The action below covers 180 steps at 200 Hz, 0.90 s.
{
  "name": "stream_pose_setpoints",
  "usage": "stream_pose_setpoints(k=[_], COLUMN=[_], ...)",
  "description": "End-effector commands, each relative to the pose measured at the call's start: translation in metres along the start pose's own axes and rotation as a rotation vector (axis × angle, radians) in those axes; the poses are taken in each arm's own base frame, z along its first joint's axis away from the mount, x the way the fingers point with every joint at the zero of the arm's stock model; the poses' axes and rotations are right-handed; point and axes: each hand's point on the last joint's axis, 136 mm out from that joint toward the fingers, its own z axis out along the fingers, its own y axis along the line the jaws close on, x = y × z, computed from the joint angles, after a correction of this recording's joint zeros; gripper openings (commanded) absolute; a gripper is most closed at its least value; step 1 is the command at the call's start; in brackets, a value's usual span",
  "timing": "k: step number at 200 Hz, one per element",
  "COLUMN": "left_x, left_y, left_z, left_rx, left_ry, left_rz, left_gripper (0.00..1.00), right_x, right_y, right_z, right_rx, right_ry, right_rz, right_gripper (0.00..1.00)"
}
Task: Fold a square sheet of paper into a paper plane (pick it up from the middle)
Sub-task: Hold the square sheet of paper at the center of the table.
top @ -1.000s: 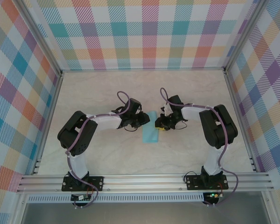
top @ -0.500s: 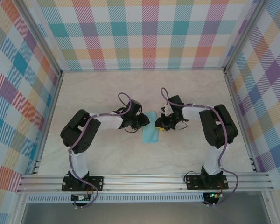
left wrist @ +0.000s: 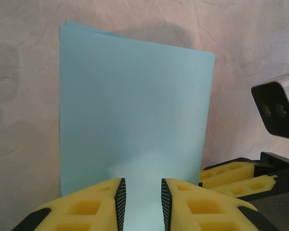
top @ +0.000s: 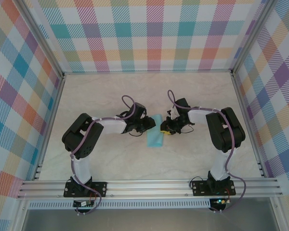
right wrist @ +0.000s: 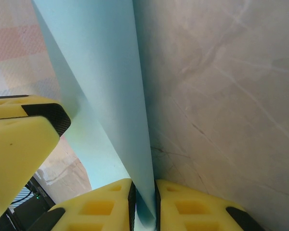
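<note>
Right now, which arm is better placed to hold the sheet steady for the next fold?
Right, probably. The right end effector is closed on the edge of the folded blue sheet, so it can anchor it. The left end effector sits at the opposite edge, jaws apart, gripping nothing, freer to crease.

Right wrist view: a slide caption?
Right yellow two-finger gripper pinches the folded light-blue paper sheet, pale marbled table behind.

I work in robot lab cell — aluminium frame [top: 41, 38], plaid backdrop panels [top: 149, 33], marble-look tabletop [top: 111, 91], my mounting rail [top: 149, 185] at edge.
</note>
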Motion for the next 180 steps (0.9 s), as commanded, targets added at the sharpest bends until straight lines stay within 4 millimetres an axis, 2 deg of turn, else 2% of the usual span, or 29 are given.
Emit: stream_pose_setpoints(k=[1, 64, 131, 180], left_x=[-0.001, 0.006, 0.014, 0.019], left_y=[-0.018, -0.005, 0.01, 0.018], left_z=[-0.012, -0.006, 0.006, 0.013], left_rx=[0.058, 0.009, -0.051, -0.087], left_ry=[-0.026, -0.002, 0.038, 0.063], left_rz=[0.037, 0.031, 0.02, 0.012], left_gripper=[0.29, 0.27, 0.16, 0.12], right_x=[0.013, 0.012, 0.012, 0.011], right_y=[-0.064, -0.066, -0.065, -0.062], right_z=[0.008, 0.006, 0.005, 0.002], right_rx=[0.207, 0.225, 0.225, 0.222], right_ry=[0.026, 0.02, 0.016, 0.009], right_rz=[0.129, 0.112, 0.103, 0.097], right_gripper=[0.21, 0.21, 0.21, 0.22])
